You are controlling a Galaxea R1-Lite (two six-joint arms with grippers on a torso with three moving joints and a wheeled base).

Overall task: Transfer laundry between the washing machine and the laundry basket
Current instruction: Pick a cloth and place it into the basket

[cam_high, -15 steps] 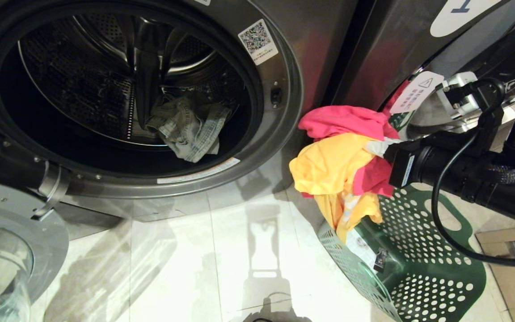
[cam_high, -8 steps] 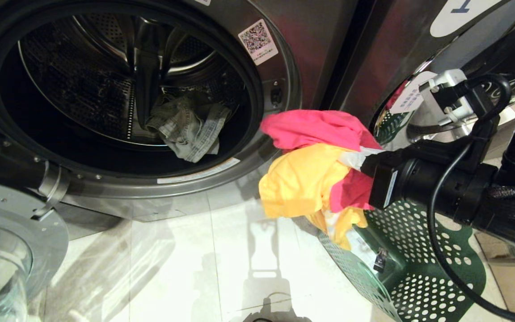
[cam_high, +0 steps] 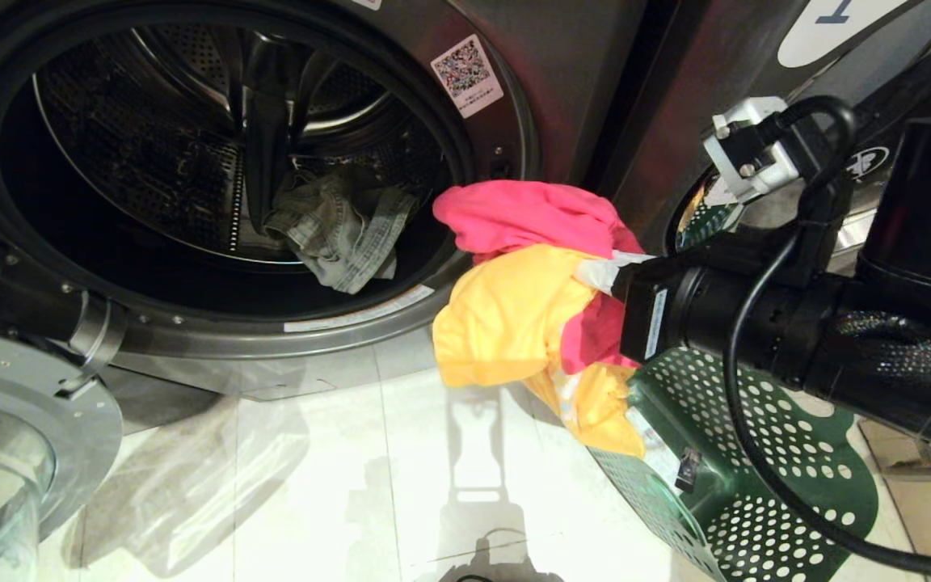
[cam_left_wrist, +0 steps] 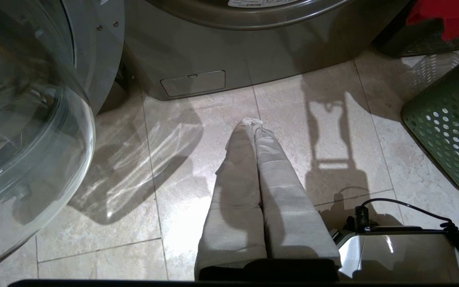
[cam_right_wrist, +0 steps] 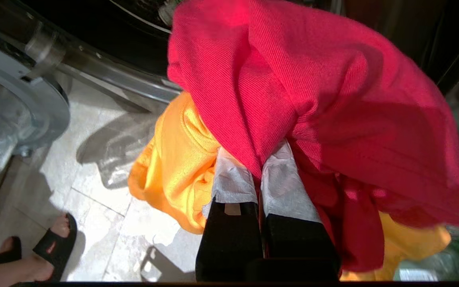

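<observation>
The right pincer [cam_high: 607, 275] is clamped on a bundle of laundry, a pink garment [cam_high: 530, 218] over a yellow one [cam_high: 506, 323], held in the air between the basket [cam_high: 756, 453] and the open mouth of the washer [cam_high: 482, 162], just beside its door rim. Inside the drum a grey-green garment [cam_high: 340, 230] lies at the bottom, and the glass door [cam_high: 5, 453] stands swung open at the left. The left pincer [cam_left_wrist: 253, 131] hangs over the tiled floor [cam_left_wrist: 173, 159] with its fingers pressed together and nothing in them, and a person's foot in a black sandal [cam_right_wrist: 52, 247] stands on the tiles near the washer.
</observation>
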